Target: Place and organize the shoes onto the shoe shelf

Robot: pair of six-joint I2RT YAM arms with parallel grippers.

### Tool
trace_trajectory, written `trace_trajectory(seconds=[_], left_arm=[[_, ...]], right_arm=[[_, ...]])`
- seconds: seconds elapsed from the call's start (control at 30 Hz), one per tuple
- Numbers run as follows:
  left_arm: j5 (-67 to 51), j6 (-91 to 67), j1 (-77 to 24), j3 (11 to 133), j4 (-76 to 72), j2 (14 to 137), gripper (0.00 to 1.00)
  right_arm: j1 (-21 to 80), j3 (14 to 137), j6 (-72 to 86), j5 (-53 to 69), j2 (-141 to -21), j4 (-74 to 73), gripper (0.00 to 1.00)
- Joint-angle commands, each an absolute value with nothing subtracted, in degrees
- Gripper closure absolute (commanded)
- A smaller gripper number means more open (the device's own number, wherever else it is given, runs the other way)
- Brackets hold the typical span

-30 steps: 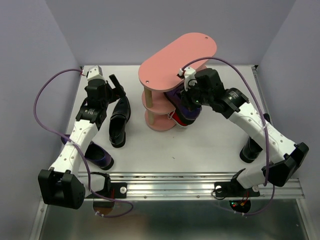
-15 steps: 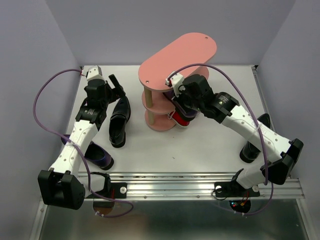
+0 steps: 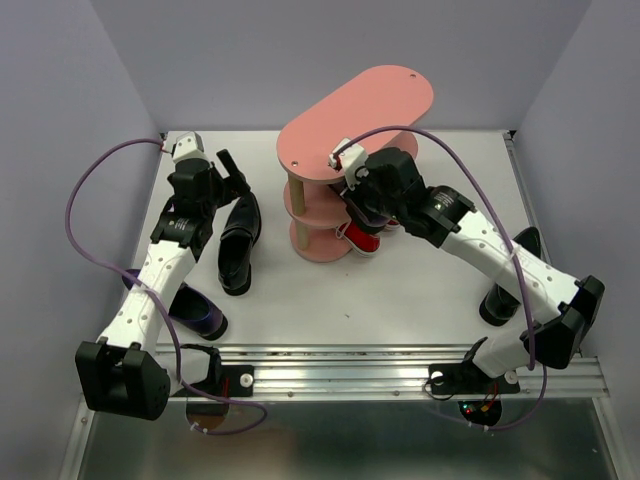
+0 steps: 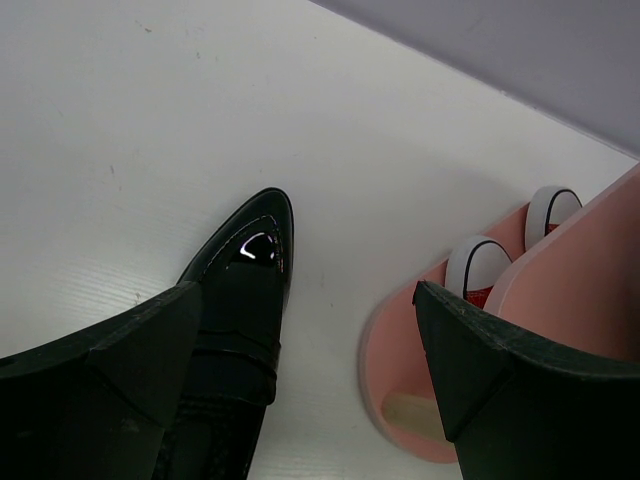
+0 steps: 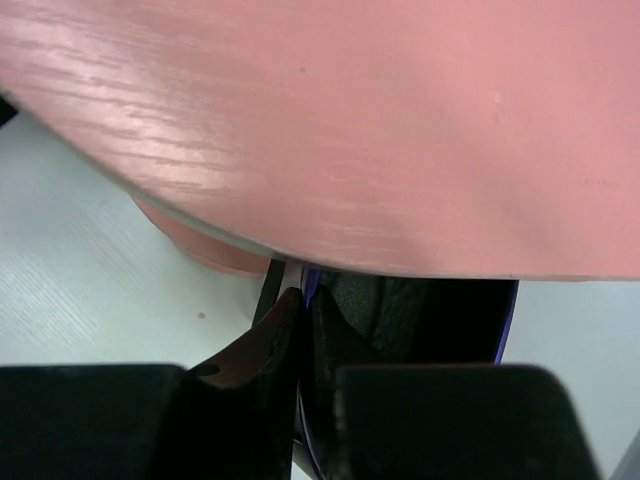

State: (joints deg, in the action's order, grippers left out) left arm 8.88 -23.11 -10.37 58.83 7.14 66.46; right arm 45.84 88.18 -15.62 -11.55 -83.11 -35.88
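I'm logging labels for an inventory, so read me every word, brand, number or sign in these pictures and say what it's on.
No readable text in any view: the shoe shelf, the black loafer, the red sneakers and the purple shoe show no writing, brand or number.

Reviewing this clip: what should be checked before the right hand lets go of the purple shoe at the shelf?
1. Right hand pinching the purple shoe by its side wall: ok.
2. Shoe shelf upright: ok.
3. Purple shoe resting flat on a tier: cannot tell, the shelf's top hides it.
4. Red sneakers seated on the bottom tier: ok.
5. Left hand open over the black loafer, clear of the shelf: ok.
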Motion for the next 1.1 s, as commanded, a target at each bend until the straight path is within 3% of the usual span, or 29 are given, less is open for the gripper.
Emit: trace_trajectory(seconds=[0.0,0.33,0.6,1.07], left_arm=[[9.67,-23.12,-10.28,58.18,5.98,64.34,0.01],[9.93,-22.85,-10.28,57.83,6.06,63.72,0.01],[9.67,-22.94,-10.20,57.74,5.89,63.54,0.01],[9.05,-22.59,-10.28,57.30,5.27,63.72,0.01]], right_arm=[[46.32,88.07,-16.35,-13.45,-82.09,-25.58,0.81],[46.32,85.69,-13.71,-13.54,-79.72,-24.35,0.48],[46.32,84.11,-8.18,-15.02,-75.24,-24.34,0.00],[46.32,76.73,2.09,-19.25,-65.75,-26.80,0.00]])
